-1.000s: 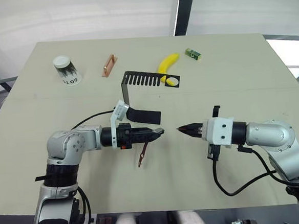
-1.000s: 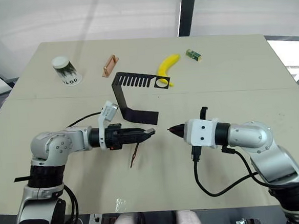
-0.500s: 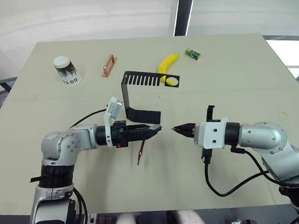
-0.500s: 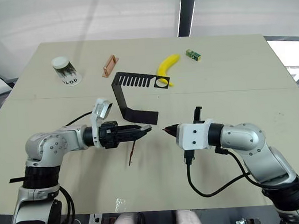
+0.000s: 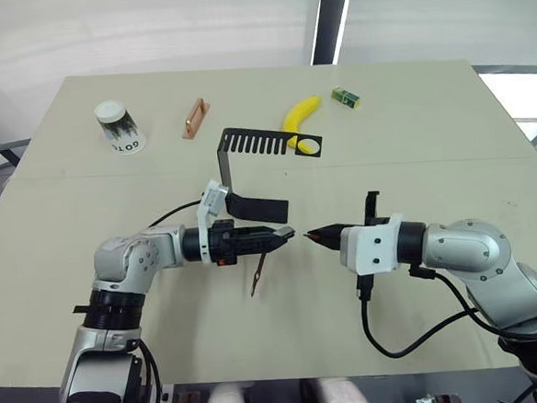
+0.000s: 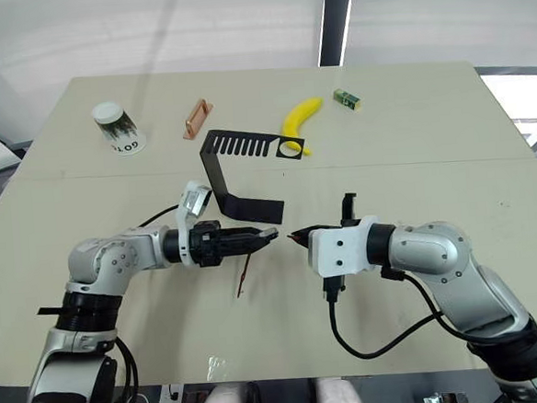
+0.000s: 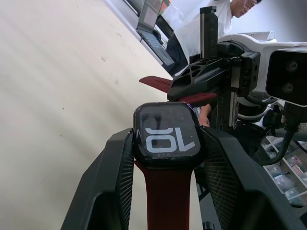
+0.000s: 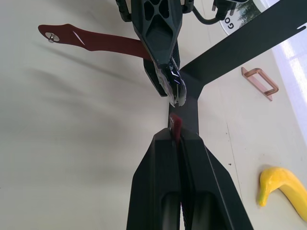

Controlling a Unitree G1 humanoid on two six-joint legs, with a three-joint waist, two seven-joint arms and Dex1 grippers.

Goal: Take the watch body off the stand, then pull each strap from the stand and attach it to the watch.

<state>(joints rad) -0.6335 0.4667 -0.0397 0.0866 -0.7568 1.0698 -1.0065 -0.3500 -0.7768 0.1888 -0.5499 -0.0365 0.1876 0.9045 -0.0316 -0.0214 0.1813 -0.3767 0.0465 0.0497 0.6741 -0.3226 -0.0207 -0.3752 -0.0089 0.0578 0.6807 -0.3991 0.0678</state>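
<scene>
My left gripper (image 5: 286, 234) is shut on the black watch body (image 7: 166, 135), whose screen shows light digits. One dark red strap (image 5: 258, 279) hangs from the watch toward the table. My right gripper (image 5: 310, 236) is shut on the other dark red strap (image 8: 175, 125), whose end sticks out of the fingertips. That end points at the watch body (image 8: 173, 87), a small gap away. The black stand (image 5: 222, 172) sits just behind the two grippers, its comb-slotted arm (image 5: 262, 142) bare.
At the back of the table are a white cup (image 5: 119, 126), a copper bar (image 5: 194, 118), a banana (image 5: 301, 114) and a small green box (image 5: 345, 96). A black cable (image 5: 397, 326) loops under the right wrist. A person (image 7: 201, 28) is off to the side, past the right arm.
My right gripper has moved left with its strap, closing the gap to the watch body. The left gripper has held roughly in place with the watch.
</scene>
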